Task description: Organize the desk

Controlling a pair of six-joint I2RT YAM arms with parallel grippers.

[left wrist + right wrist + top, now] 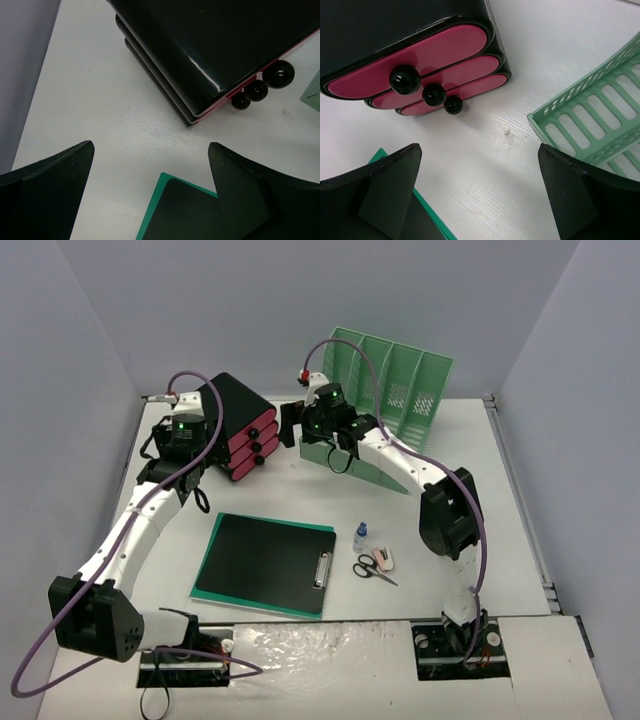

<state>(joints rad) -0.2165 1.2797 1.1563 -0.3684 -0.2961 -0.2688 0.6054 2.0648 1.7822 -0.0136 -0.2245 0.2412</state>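
Now left tool (150,162) hangs released over bench (90,100) near black drawer unit (210,40); right tool (479,162) released too, between its pink drawers (430,55) and green rack (540,120)

Drawers (243,432): I see them far left.
Clipboard (268,562): flat on the bench (300,495), near middle.
Scissors (372,570): just right of it.

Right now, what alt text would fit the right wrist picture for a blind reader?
A black drawer chest with three pink fronts and round black knobs sits upper left on the white desk, a mint-green file rack at right. The right tool is open and empty, its dark fingers framing the bottom corners.
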